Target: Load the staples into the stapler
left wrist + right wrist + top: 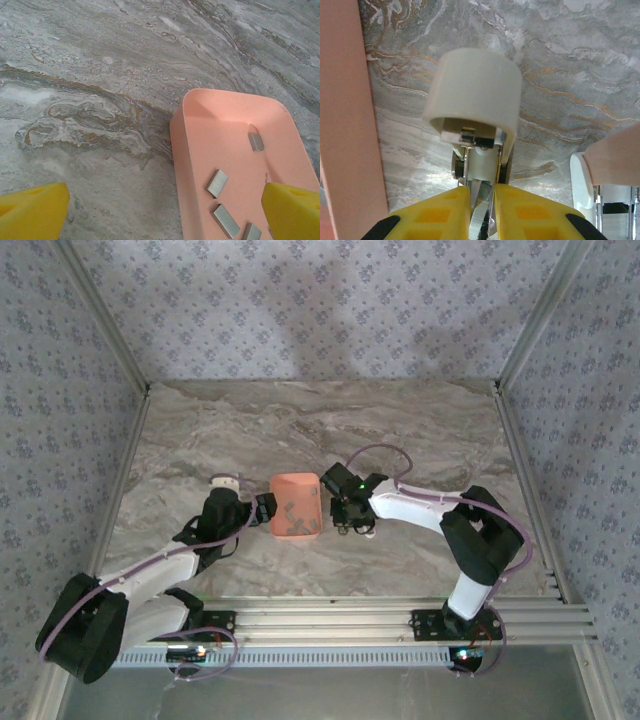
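The right fingers (pixel 435 215) pinch narrowly on a staple strip at the open stapler (pixel 475 95), just beside the tray (pixel 345 125); whether it rests on the table (pixel 570 60) I cannot tell. The left fingers (pixel 35 210) stand wide at the tray edge, with the other staples (pixel 217 183) loose inside. The pinch is thin, so the strip could twist or slip once it presses in.

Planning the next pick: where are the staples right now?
The other staples lie loose inside the salmon tray, lower right in the left wrist view, centred on the table from above.
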{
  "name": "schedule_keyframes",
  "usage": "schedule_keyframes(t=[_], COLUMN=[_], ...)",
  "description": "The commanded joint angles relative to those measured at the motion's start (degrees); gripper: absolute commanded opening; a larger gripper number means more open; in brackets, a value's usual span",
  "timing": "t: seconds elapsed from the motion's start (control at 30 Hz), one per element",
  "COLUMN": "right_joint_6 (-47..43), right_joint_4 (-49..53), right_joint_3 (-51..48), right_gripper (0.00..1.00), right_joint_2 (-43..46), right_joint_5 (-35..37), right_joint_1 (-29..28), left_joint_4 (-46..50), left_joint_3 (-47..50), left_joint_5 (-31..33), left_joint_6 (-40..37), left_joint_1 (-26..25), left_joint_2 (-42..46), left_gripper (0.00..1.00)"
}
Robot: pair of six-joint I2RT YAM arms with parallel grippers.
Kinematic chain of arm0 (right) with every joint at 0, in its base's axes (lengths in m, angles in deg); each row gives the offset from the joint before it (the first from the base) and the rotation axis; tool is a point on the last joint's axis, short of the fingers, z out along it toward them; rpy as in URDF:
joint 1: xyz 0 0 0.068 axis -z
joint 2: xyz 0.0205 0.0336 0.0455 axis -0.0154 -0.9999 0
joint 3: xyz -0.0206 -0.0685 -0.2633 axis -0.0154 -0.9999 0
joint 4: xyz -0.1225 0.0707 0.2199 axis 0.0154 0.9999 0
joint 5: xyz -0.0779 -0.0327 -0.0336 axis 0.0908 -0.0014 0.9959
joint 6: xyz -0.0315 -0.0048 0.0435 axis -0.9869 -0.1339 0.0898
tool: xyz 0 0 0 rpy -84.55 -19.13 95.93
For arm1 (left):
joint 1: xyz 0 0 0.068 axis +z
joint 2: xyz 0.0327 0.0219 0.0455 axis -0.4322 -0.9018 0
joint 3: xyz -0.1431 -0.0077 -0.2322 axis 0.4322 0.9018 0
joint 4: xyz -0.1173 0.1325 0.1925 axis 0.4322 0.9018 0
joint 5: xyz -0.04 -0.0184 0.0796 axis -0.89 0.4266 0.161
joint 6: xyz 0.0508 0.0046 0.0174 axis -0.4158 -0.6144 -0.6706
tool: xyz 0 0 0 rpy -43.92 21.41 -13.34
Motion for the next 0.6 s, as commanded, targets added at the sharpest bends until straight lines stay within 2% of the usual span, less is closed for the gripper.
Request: schedule_keyframes(t=[0.0,0.57], right_joint_6=[1.2,0.8], right_joint_4=[-0.2,0.4], right_joint_3=[-0.7,-0.4], right_gripper=[0.19,0.15], right_joint_2=[-0.4,0.5], right_joint_5=[-0.5,0.5], right_joint_1=[0.4,0.2], left_joint_4=[0.5,0.4], left_joint_3=[-1.2,-1.0], left_joint_5=[-0.5,-0.6], left_joint_6=[-0.8,-0.8], left_joint_1=[0.4,0.3], left_joint_2=[0.2,0.0], left_gripper=[0.99,0.98])
